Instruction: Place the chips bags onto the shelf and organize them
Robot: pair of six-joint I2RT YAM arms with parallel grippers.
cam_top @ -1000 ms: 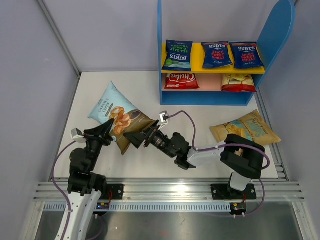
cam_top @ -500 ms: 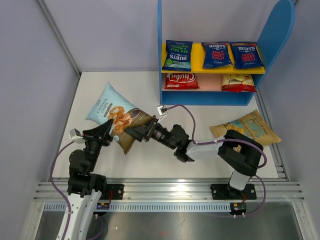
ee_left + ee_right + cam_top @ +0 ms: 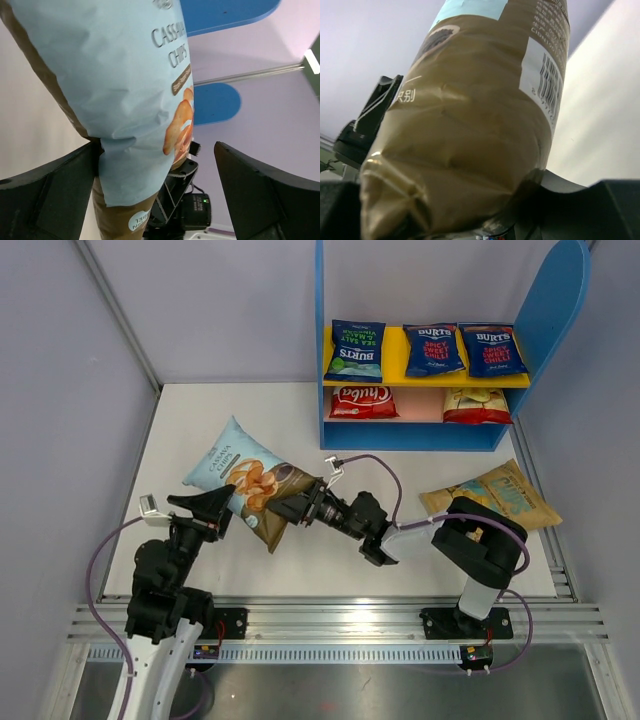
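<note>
The light blue and brown cassava chips bag (image 3: 245,478) hangs tilted between the two arms. My right gripper (image 3: 291,508) is shut on its brown lower end (image 3: 485,125), which bulges between the dark fingers (image 3: 600,200). My left gripper (image 3: 216,506) stands open around the bag's blue face (image 3: 125,75), the left finger (image 3: 55,190) close against it and the right finger (image 3: 265,195) well apart. The shelf (image 3: 560,310) at the back right holds three Burts bags (image 3: 433,348) on the yellow board and one Chuba bag and a different bag on the pink one. A tan-gold bag (image 3: 490,495) lies flat on the table at the right.
The shelf's tall rounded blue side (image 3: 220,102) shows behind the bag in the left wrist view. Grey walls close in the white table (image 3: 200,410) on the left and right. A metal rail (image 3: 330,620) runs along the near edge by the arm bases.
My left gripper has opened and let go of the cassava bag. My right gripper has closed on the bag's brown end, and the bag has swung a little to the right.
</note>
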